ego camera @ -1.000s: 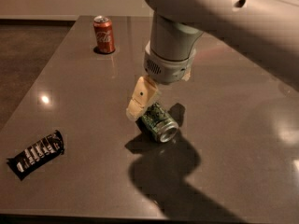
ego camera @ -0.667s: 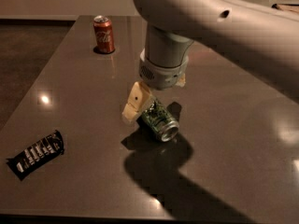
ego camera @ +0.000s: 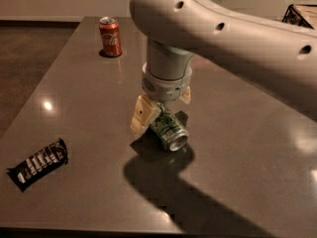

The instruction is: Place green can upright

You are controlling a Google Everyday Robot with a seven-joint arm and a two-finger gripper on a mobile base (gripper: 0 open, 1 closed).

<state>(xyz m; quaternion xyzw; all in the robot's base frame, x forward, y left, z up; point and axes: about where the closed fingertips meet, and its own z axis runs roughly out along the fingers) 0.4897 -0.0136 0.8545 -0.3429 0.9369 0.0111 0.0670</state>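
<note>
Nothing legible on red can (ego camera: 110, 36), wrapper (ego camera: 38, 163), green can (ego camera: 171, 130) or jaws clasping it.

Robot lab, jaws over grey table (ego camera: 74, 83)

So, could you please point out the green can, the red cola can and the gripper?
green can (ego camera: 167, 128), camera view, its patterned side wall.
red cola can (ego camera: 110, 38), camera view, middle of its label.
gripper (ego camera: 162, 112), camera view, its middle, right at the green can.

The green can (ego camera: 170, 131), green-and-white patterned with silver ends, lies on its side on the table (ego camera: 247, 148), one silver end towards the camera, just under the gripper (ego camera: 163, 107).
</note>
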